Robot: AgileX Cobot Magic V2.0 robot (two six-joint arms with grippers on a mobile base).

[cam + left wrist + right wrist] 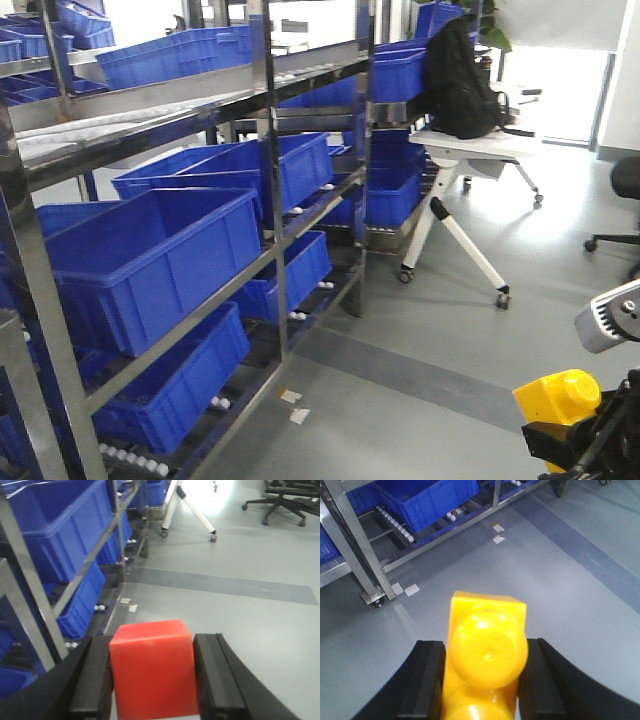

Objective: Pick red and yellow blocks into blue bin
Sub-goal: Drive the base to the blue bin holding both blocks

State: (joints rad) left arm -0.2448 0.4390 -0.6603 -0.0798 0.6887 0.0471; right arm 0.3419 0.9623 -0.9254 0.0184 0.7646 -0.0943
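Black left pincer [152, 652], flat slab jaws, curved outer shells, right pincer [485, 655] likewise black

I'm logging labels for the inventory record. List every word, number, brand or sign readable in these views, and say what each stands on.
No text can be read in any view.
The red plastic cube and the yellow studded plastic brick bear no print.
The bright-blue plastic crates show no labels.
The small white paper scraps are too small to tell whether anything is written on them.

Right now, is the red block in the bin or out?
Out. The left hand is shut on the red block, with only floor beyond it.
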